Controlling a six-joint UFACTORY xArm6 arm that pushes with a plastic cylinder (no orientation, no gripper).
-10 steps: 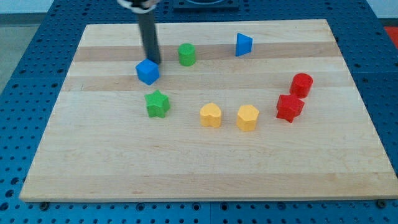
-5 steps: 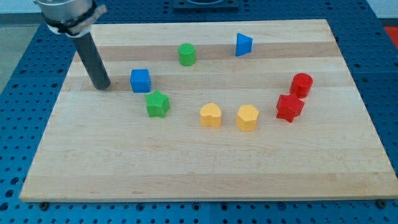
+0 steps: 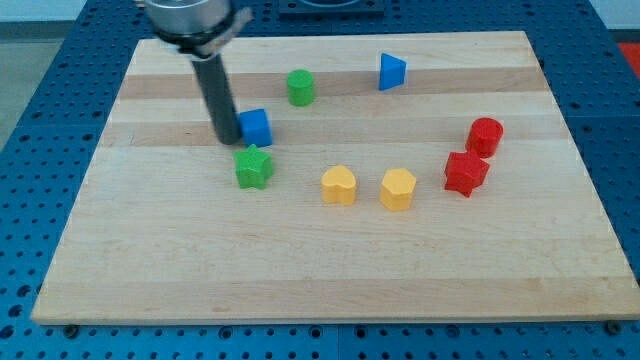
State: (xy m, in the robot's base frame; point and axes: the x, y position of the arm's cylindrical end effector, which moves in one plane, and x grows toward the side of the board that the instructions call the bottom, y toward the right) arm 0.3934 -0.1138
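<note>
blue cube (image 3: 258,126) perhaps partly rod-hidden

Bright, even overhead light, soft short shadows, fairly sharp except for the motion-blurred rod and its mount

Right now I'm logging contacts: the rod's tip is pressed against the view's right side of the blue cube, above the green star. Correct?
Not quite. In the camera view my tip sits against the view's left side of the blue cube, above the green star.

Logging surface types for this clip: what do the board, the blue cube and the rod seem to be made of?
The board looks like pale wood with a smooth matte finish: lengthwise grain and plank bands show. The blue cube looks like moulded or printed plastic, uniform colour, slight sheen. The rod looks like dark metal or plastic, hard to tell; my tip sits against the cube's left side.
</note>
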